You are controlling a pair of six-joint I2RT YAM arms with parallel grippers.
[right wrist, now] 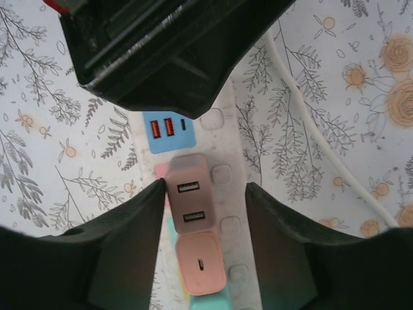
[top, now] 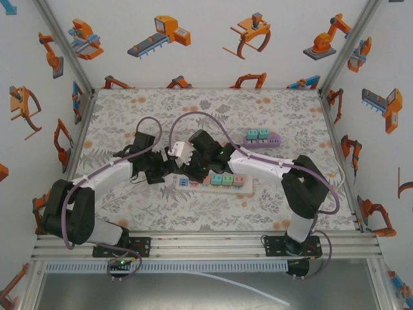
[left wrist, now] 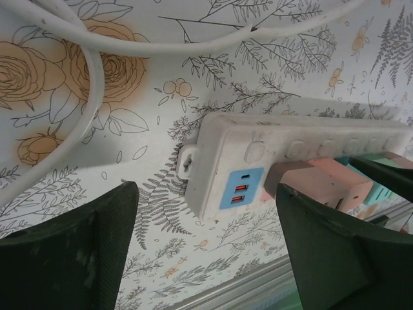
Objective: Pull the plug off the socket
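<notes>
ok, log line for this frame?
left pincer: open, over strip end | right pincer: open, straddling pink plug | pink plug: seated, not pulled

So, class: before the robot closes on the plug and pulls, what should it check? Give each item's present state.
1. Right hand straddles the brown plug: ok.
2. Both fingers touch the plug: not ok; one finger stands apart.
3. Left hand open astride the power strip end: ok.
4. Strip held down firmly: not yet.
5. White cable clear of the right hand: ok.
</notes>
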